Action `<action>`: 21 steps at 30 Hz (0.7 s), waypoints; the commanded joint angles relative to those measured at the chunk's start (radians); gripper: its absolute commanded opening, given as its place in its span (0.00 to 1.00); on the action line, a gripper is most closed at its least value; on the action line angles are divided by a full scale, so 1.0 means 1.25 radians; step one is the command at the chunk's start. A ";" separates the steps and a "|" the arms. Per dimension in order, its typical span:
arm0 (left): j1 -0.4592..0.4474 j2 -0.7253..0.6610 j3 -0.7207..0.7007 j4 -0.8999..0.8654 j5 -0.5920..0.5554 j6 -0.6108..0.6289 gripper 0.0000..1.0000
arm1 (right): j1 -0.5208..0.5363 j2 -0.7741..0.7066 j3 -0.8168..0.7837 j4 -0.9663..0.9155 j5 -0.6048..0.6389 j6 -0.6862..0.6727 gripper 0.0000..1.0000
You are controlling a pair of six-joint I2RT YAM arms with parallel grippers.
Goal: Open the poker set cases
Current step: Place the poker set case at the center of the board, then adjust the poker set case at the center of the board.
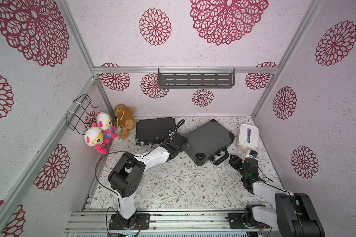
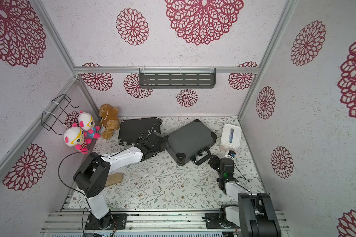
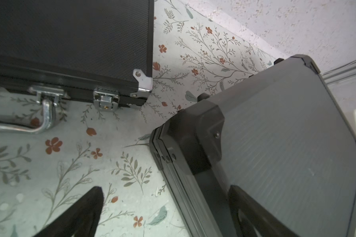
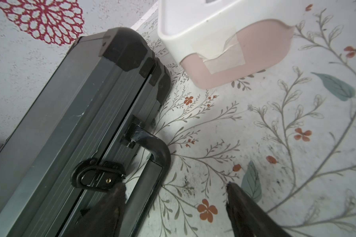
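Across both top views, you have the thin black case (image 1: 154,129) lying flat at the back of the bench (image 1: 173,184), just beside the brown plush toy (image 1: 124,121), lid down. To its right the grey case (image 1: 209,139) lies askew, lid down too, handle toward the arm bases. The white tissue box (image 1: 247,135) stands near its far-right corner. Your left claw (image 1: 181,141) hangs above the bench between the two cases, mostly hidden under its own wrist. Your right claw (image 1: 233,160) hangs near the grey case's handle, apart from it.

Left wrist view: claw spread wide, nothing in it. One finger (image 3: 86,205) is over bare bench, the other over the grey case's lid near a black corner cap (image 3: 195,131). Whether it touches the lid, you cannot tell from this. The silver latch (image 3: 106,100) on the black case looks clasped down, and the silver handle (image 3: 29,125) lies flat on the bench.

Right wrist view: claw fairly wide, empty. One fingertip (image 4: 117,197) is still short of the black latch (image 4: 97,176) of the grey case, the other over the bench. The latch looks fastened and the seam shows no gap. The black handle (image 4: 158,156) lies just beside it.

Progress, as judged: neither case is open, and no step shows as done. What is left is to release the grey case's latches and lift its lid, then do the same on the black case. Neither wrist view shows a second latch on its case, so check for one before lifting.
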 commanded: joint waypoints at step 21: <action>0.003 0.183 0.140 0.204 0.202 -0.143 0.93 | 0.012 0.039 0.021 0.068 -0.066 0.002 0.79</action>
